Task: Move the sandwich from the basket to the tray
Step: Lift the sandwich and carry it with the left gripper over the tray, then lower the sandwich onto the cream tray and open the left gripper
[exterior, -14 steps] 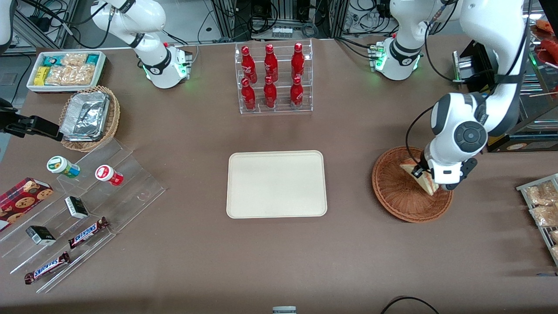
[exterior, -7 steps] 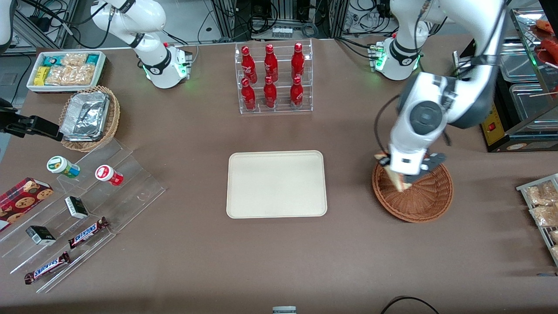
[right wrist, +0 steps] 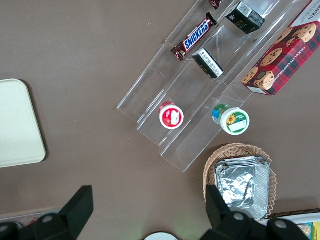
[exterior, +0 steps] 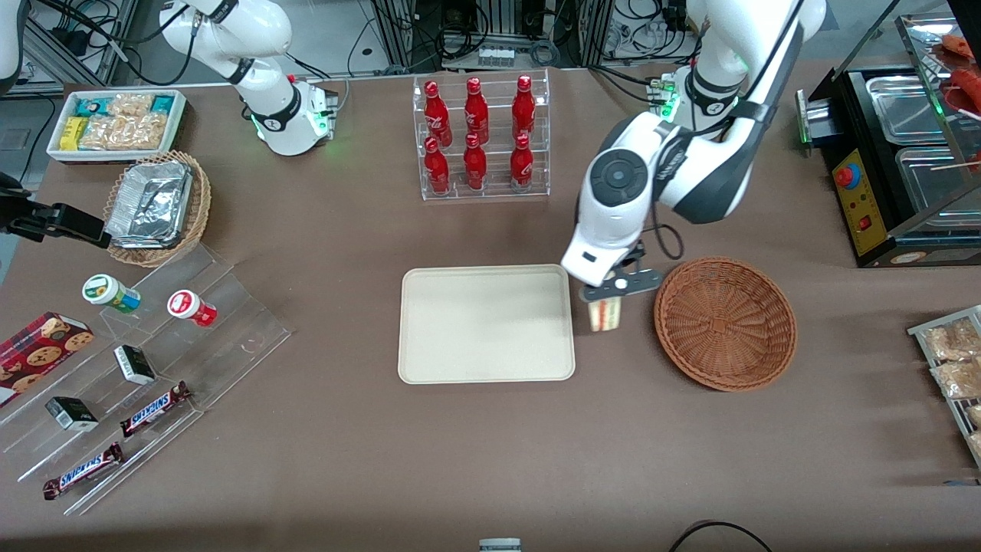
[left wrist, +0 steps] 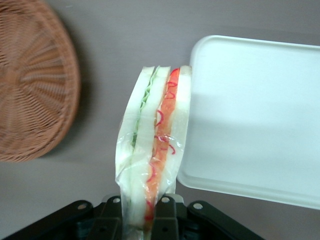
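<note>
My end effector (exterior: 605, 295) is clamped on the sandwich (exterior: 604, 313), fingers pinching the bread from both sides, and the wedge hangs above the bench (exterior: 490, 445) in the gap between the basket (exterior: 725, 323) and the tray (exterior: 486, 323). From the wrist, the sandwich (left wrist: 152, 150) shows its red and green filling, just at the tray's (left wrist: 260, 115) rounded corner, with the wicker basket (left wrist: 35, 85) beside it, nothing in it.

front view looks down on the whole counter (exterior: 490, 445); both wrist views face straight down, close. all three share the tray (exterior: 486, 323) (left wrist: 260, 115) (right wrist: 15, 125).
</note>
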